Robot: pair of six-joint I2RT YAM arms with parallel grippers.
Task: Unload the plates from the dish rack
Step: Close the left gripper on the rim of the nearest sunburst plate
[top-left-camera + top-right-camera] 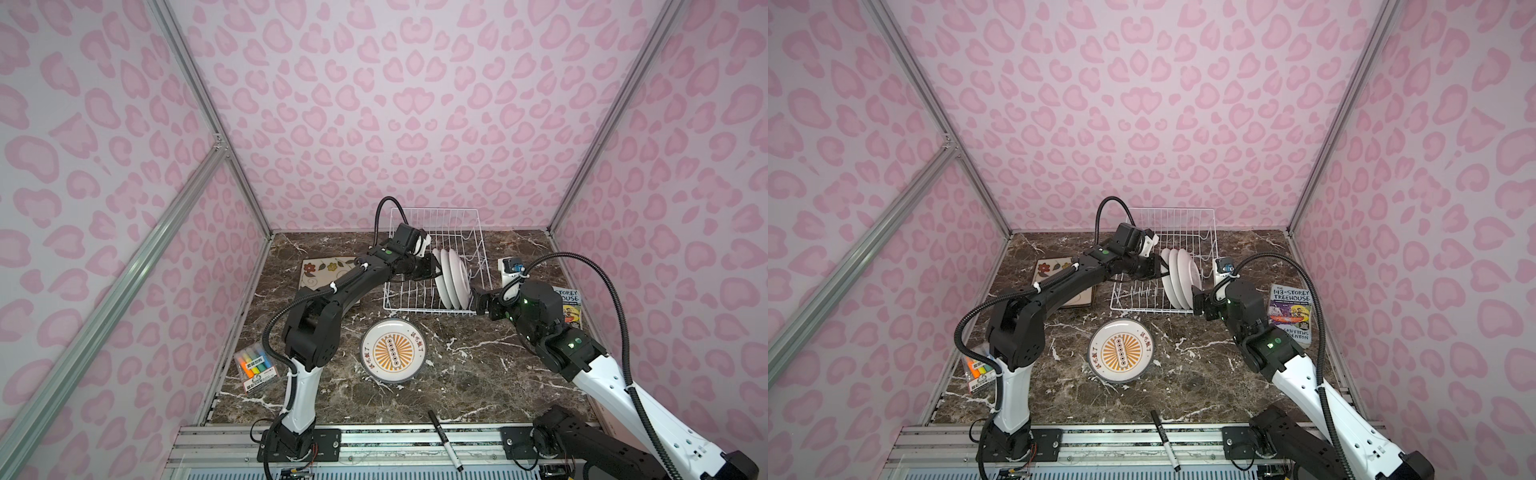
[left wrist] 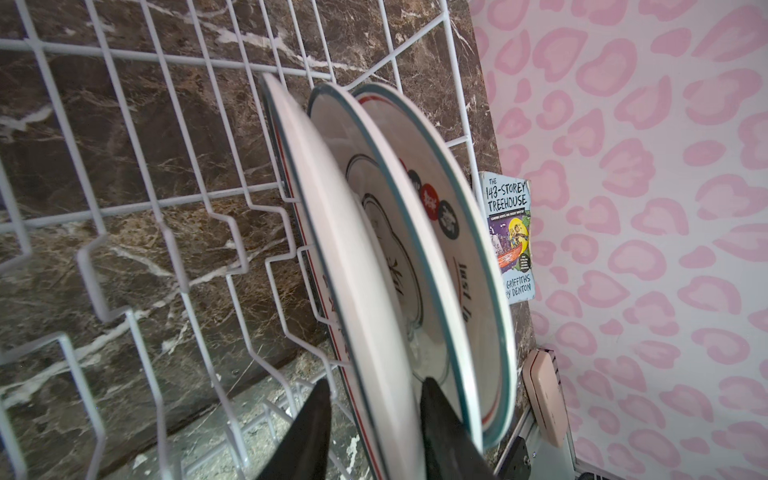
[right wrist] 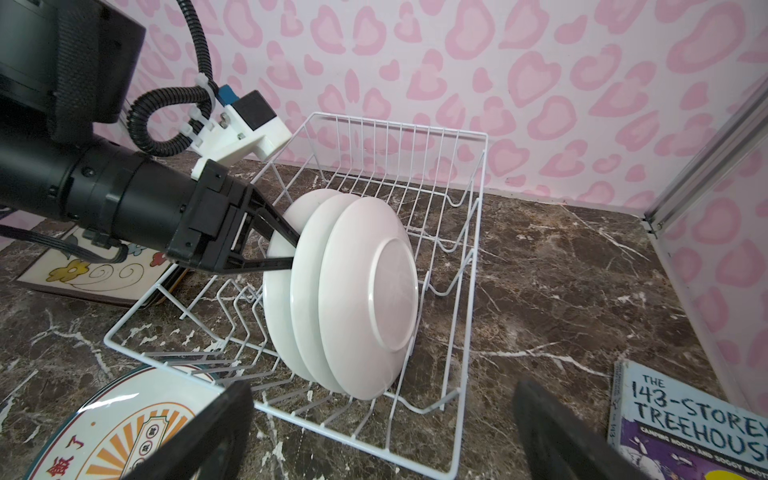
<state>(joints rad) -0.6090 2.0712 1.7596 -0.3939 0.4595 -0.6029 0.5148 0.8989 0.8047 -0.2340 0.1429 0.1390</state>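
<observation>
Three round white plates (image 1: 453, 278) (image 1: 1179, 274) (image 3: 353, 291) stand upright in the white wire dish rack (image 1: 432, 209) (image 1: 1171, 209) (image 3: 395, 124). My left gripper (image 1: 436, 270) (image 1: 1160, 270) (image 2: 374, 415) straddles the rim of the leftmost plate (image 2: 353, 270) (image 3: 274, 311). One finger is on each side, and a thin gap shows at the face-side finger. The right gripper (image 1: 476, 301) (image 1: 1196, 301) (image 3: 382, 399) hangs wide open and empty by the rack's near right corner. A sunburst plate (image 1: 392, 351) (image 1: 1121, 351) (image 3: 120, 428) lies flat in front of the rack. A square floral plate (image 1: 320, 270) (image 1: 1050, 268) (image 3: 95, 270) lies to its left.
An illustrated book (image 1: 569, 307) (image 1: 1291, 311) (image 2: 509, 232) (image 3: 685, 415) lies right of the rack by the wall. A pack of highlighters (image 1: 254, 368) sits at the front left edge. A black marker (image 1: 444, 440) (image 1: 1165, 440) rests on the front rail.
</observation>
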